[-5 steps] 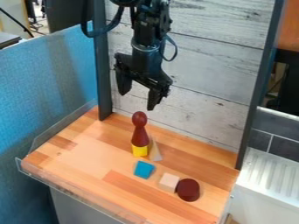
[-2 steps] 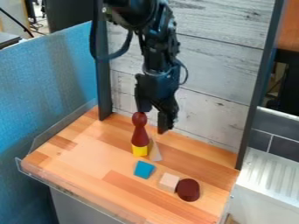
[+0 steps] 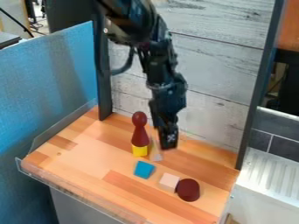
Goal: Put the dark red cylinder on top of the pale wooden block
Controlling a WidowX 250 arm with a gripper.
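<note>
Camera view: black gripper (image 3: 168, 146) was still well above the board; couldn't tell open or closed. Dark red pawn-shaped piece (image 3: 139, 130) stood on the yellow block (image 3: 139, 150), so that stack looked done. Blue block (image 3: 144, 169), pale cube (image 3: 168, 182), dark red round piece (image 3: 188, 190) sat unstacked; no lift visible.

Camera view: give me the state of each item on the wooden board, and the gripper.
Gripper: in the air above the board, coming down.
Pointed block: upright, beside the yellow block.
Dark red peg: upright, on the yellow block.
Yellow block: under the peg.
Blue block: on the board, apart.
Pale cube: close beside the round block.
Round block: on the board.
</note>
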